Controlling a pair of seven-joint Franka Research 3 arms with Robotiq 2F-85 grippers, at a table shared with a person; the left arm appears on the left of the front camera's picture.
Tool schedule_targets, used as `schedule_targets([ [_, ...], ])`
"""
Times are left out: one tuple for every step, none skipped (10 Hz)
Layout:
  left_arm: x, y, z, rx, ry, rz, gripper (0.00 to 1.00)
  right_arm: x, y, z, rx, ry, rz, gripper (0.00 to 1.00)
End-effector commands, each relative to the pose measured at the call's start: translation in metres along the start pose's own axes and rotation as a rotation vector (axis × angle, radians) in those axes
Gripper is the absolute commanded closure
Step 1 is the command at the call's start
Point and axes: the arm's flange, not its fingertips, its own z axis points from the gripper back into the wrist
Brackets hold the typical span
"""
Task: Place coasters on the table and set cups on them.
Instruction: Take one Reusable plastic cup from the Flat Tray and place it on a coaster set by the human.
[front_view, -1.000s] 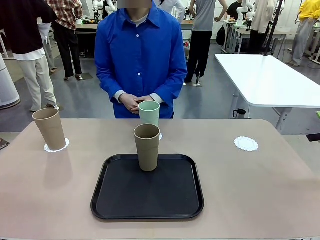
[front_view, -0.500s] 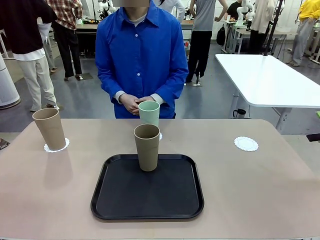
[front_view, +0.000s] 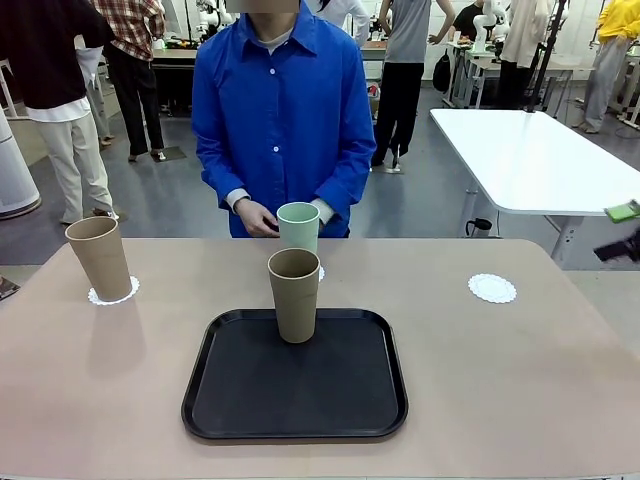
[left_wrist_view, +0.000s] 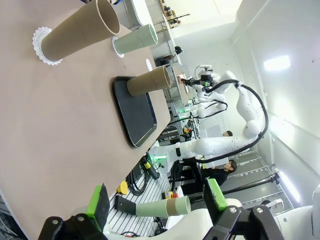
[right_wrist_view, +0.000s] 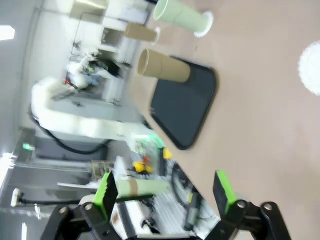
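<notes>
Standing upright on the black tray (front_view: 295, 390), near its far edge, is one tan cup (front_view: 294, 295); the tray lies in the middle of the beige worktop (front_view: 500, 380). Just behind the tray a mint cup (front_view: 298, 228) sits on a doily (front_view: 320, 272), of which only a sliver peeks out. At the worktop's left side a second tan cup (front_view: 98, 258) rests on another doily (front_view: 113, 294). A third doily (front_view: 492, 288) lies bare on the right side, well apart from every cup.

A person in a blue shirt stands at the far edge, one hand (front_view: 257, 217) just beside the mint cup; whether it touches is unclear.

Left jaws are spread wide with nothing between their green pads (left_wrist_view: 98, 205). Right jaws are likewise spread and empty, pads (right_wrist_view: 222, 192) apart, and they show at the front view's right edge, off the worktop.
</notes>
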Motion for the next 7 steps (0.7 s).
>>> schedule_targets([
  [0.0,-0.004,0.0,0.012,-0.006,0.015,0.0,0.048,0.061,-0.027,-0.253,0.078,0.198,0.0],
  [0.0,-0.004,0.0,0.012,-0.006,0.015,0.0,0.058,0.094,-0.057,-0.357,0.123,0.296,0.0],
  [0.0,-0.004,0.0,0.012,-0.006,0.015,0.0,0.065,0.121,-0.092,-0.459,0.127,0.39,0.0],
  [0.0,-0.004,0.0,0.012,-0.006,0.015,0.0,0.064,0.136,-0.124,-0.52,0.191,0.476,0.0],
  [0.0,-0.004,0.0,0.012,-0.006,0.015,0.0,0.064,0.147,-0.164,-0.56,0.307,0.563,0.0],
  [0.0,-0.004,0.0,0.012,-0.006,0.015,0.0,0.064,0.148,-0.19,-0.562,0.368,0.607,0.0],
  [0.0,-0.004,0.0,0.012,-0.006,0.015,0.0,0.063,0.146,-0.218,-0.564,0.424,0.67,0.0],
])
